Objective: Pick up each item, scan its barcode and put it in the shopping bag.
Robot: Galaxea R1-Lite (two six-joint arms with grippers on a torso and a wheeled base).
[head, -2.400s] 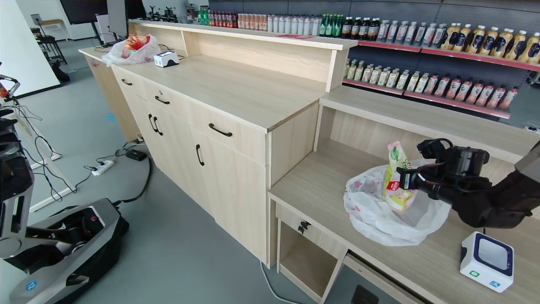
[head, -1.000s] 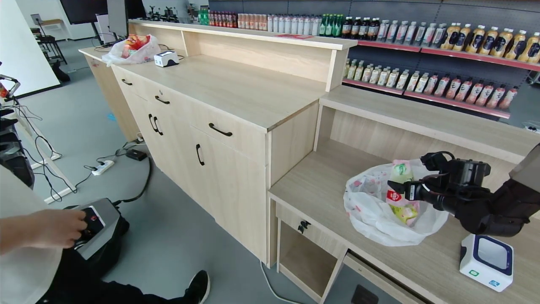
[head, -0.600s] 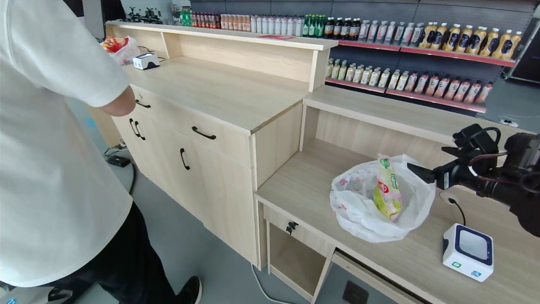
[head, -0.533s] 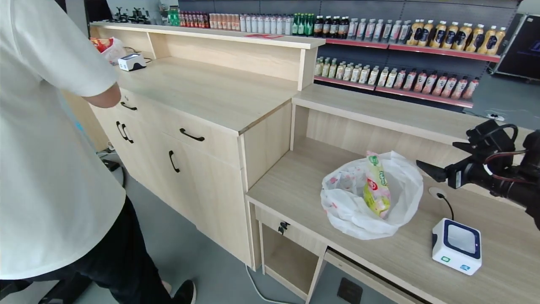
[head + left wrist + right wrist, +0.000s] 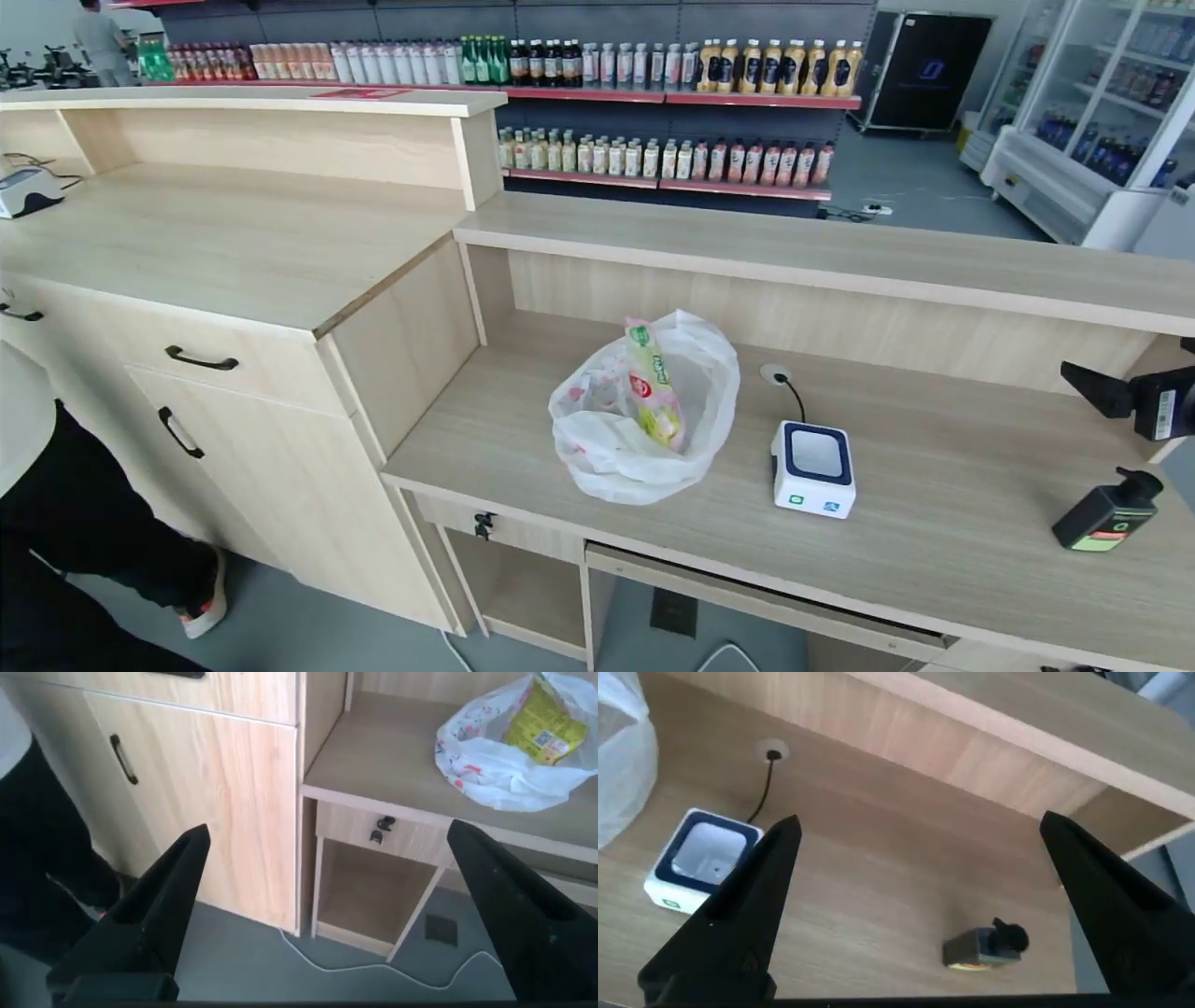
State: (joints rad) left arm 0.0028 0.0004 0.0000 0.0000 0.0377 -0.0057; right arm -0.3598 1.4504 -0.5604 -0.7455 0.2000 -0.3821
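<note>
A white plastic shopping bag [image 5: 607, 448] sits open on the lower desk, with a yellow-green snack packet [image 5: 653, 397] standing inside it. To its right stands the white barcode scanner [image 5: 812, 455]. A black pump bottle [image 5: 1106, 511] stands upright at the desk's far right. My right gripper [image 5: 920, 915] hangs open and empty above the desk near the bottle [image 5: 985, 945]. My left gripper [image 5: 327, 924] is open and empty, out in front of the cabinet, left of the bag [image 5: 495, 751].
A taller counter [image 5: 215, 243] with drawers and doors adjoins the desk on the left. A raised ledge [image 5: 840, 257] runs behind the desk. The scanner's cable goes into a hole [image 5: 775, 373] in the desk. Drink shelves line the back wall. A person's legs [image 5: 75, 551] stand at the left.
The head view has swung to the right. My right gripper lowered the snack packet into the bag, let it go and drew back to the right. A person walked in at the left.
</note>
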